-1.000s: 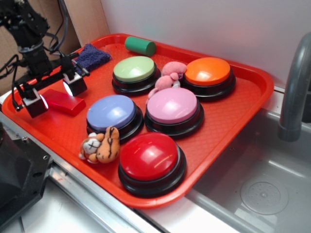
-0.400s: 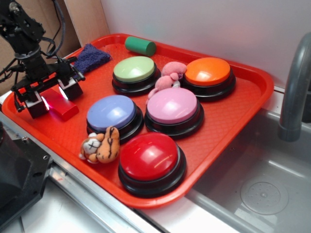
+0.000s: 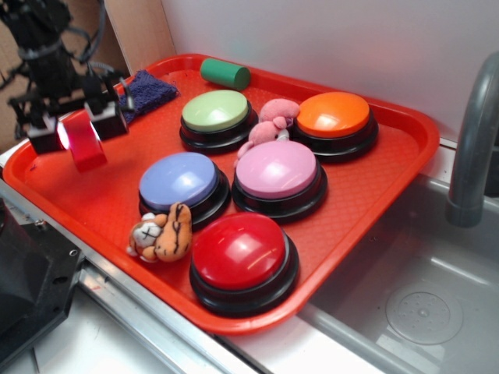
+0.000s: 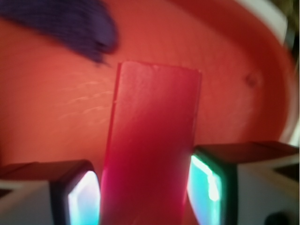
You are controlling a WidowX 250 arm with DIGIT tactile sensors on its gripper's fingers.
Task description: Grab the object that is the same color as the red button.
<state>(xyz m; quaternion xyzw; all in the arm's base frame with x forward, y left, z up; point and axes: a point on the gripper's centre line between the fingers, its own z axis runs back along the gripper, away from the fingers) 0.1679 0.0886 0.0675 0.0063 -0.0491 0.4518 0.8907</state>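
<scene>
Smooth, faintly sheeny red block point(image 4: 150, 140) between gripper point(image 4: 143, 197) pads; below it matt, fine-textured plastic tray point(image 3: 366, 210); fuzzy blue cloth point(image 3: 144, 89) just beyond; glossy red button point(image 3: 240, 249) farther off.

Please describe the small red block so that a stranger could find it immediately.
Look at the red tray's far left corner, beside the dark blue cloth. There the gripper holds the small red block between its fingers: flat, rectangular, unlike the round dome buttons.

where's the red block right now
In the exterior view the red block is at the far left, held between the gripper fingers above the tray's left corner, just in front of the blue cloth.
</scene>
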